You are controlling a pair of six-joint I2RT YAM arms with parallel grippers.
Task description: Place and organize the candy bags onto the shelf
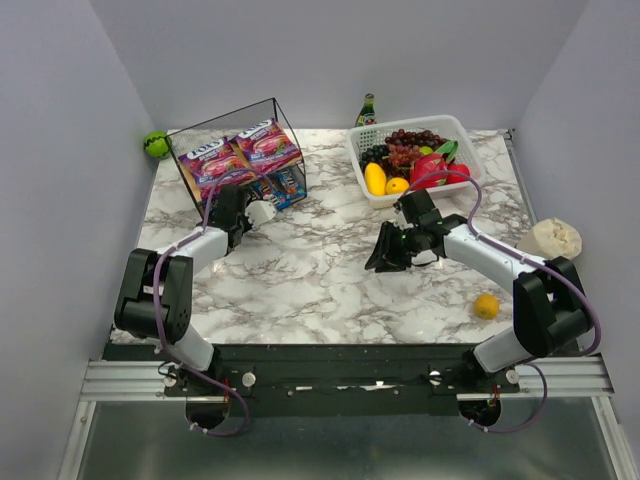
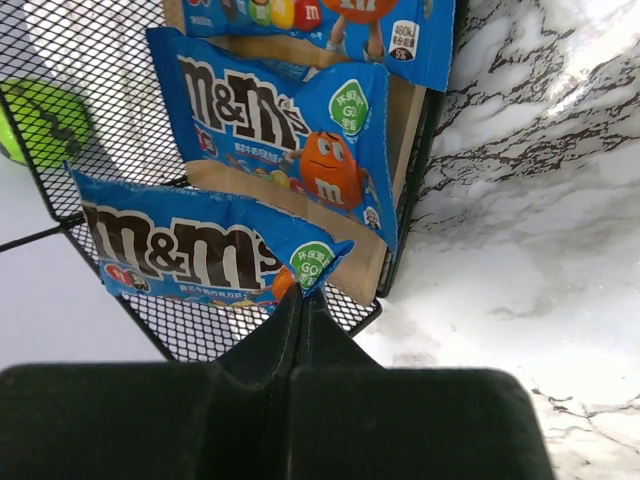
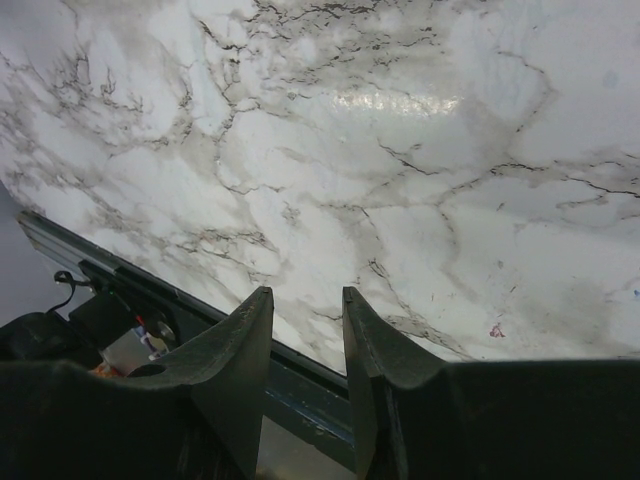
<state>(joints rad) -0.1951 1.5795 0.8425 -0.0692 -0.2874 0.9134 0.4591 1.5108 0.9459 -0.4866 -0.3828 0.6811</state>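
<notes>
The shelf [image 1: 188, 163] stands at the back left. Two purple candy bags [image 1: 215, 157] [image 1: 266, 143] lie side by side on its upper board. Blue packets [image 1: 280, 186] lie on the lower board. My left gripper [image 1: 229, 203] is at the shelf's front. In the left wrist view it [image 2: 300, 292] is shut on the corner of a blue packet [image 2: 190, 250] that lies partly over the mesh side [image 2: 200, 325]. Two more blue packets [image 2: 290, 130] [image 2: 330, 20] lie on the wooden board [image 2: 362, 270] behind. My right gripper [image 1: 385, 256] [image 3: 305, 292] is open and empty above the marble mid-table.
A white lattice basket [image 1: 460, 127] of fruit stands at the back right with a green bottle [image 1: 367, 108] behind it. A green ball [image 1: 155, 143] lies left of the shelf. A small orange [image 1: 486, 305] and a beige crumpled lump [image 1: 550, 238] are at the right.
</notes>
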